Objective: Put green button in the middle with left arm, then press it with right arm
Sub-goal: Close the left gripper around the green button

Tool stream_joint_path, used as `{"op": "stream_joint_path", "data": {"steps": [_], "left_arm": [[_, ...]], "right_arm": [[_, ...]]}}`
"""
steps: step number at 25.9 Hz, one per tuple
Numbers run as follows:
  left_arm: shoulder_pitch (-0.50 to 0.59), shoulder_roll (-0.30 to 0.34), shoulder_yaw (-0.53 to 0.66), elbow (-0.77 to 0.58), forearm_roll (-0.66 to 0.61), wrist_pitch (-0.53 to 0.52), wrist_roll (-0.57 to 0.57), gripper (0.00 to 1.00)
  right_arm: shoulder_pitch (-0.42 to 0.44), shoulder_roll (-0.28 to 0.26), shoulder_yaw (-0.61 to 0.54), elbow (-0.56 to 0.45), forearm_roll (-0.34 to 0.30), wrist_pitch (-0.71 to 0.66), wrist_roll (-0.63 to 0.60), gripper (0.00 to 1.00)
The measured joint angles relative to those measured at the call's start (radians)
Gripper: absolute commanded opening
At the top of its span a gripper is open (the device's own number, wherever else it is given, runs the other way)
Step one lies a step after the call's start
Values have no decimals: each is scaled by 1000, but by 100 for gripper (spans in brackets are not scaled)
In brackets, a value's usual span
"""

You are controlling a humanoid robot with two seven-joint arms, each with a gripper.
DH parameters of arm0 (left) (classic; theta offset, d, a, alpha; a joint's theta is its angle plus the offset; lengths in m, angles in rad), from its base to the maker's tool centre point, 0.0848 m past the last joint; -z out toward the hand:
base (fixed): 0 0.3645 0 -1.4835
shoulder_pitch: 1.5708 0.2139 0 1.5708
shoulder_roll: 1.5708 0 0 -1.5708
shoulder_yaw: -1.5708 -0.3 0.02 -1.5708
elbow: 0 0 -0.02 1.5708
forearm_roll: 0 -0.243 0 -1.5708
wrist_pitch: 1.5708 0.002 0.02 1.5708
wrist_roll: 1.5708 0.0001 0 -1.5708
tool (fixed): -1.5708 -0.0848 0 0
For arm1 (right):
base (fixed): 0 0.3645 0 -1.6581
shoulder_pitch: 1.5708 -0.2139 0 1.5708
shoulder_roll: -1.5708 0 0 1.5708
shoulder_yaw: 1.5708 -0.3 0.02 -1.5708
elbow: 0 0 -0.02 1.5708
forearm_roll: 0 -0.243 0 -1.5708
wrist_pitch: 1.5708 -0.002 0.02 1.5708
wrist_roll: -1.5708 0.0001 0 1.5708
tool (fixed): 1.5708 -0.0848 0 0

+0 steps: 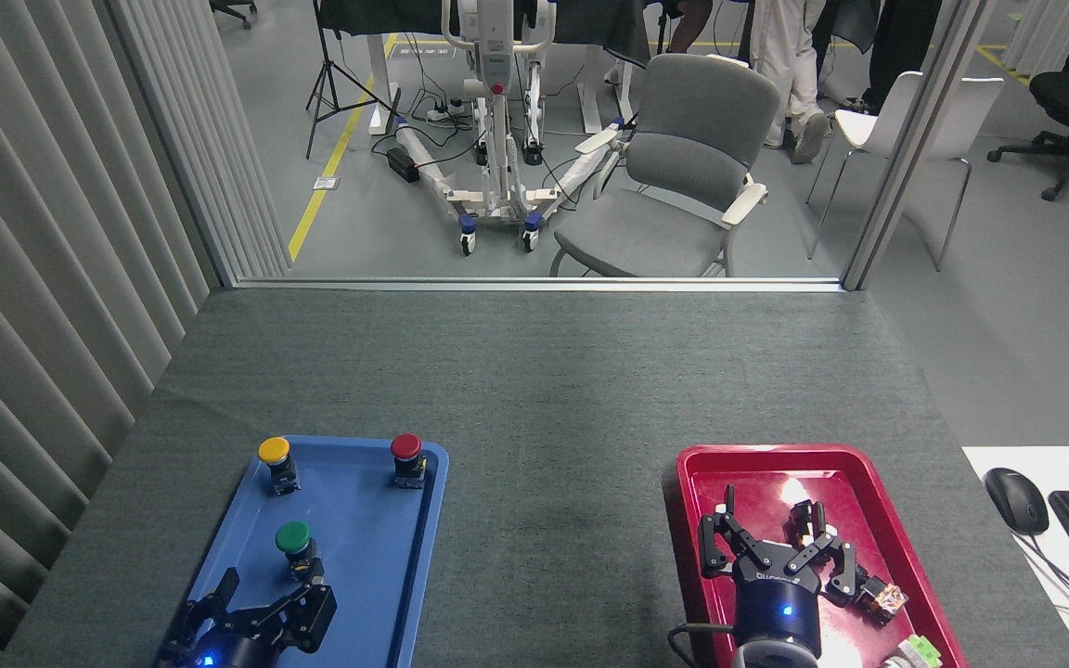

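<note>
Green button [293, 539] upright in blue tray [423, 557], untouched; left gripper [261, 603] jaws apart just in front; right gripper [778, 545] jaws apart over red tray [683, 482]

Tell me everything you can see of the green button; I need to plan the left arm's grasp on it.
The green button has a round, glossy green mushroom cap on a short dark blocky base, plastic by the look. It stands upright on the floor of the blue tray, toward its left side, nearer the robot than the yellow and red buttons. Nothing grips it: the left gripper sits just below it, fingers spread, apart from the cap; contact with the base cannot be told.
</note>
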Motion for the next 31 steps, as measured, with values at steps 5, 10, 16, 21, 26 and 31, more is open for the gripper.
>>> {"op": "stream_joint_path", "data": {"steps": [5, 10, 16, 21, 26, 31], "left_arm": [[14, -8, 7, 4, 8, 71, -11, 100], [-4, -15, 6, 36, 10, 74, 35, 100], [-19, -20, -18, 54, 4, 3, 129, 100], [-28, -21, -33, 73, 3, -28, 150, 100], [-58, -22, -71, 120, 3, -95, 151, 100], [-78, -22, -91, 142, -5, -107, 144, 99]], "right_arm": [[5, -4, 15, -6, 33, 1, 1, 100], [7, 1, 34, -11, 79, 5, 3, 100], [7, 0, 38, -12, 92, 1, 6, 100], [9, 3, 39, -12, 93, 0, 6, 100], [3, 3, 39, -11, 90, -19, 12, 100], [9, 3, 40, -12, 92, -44, -1, 100]]}}
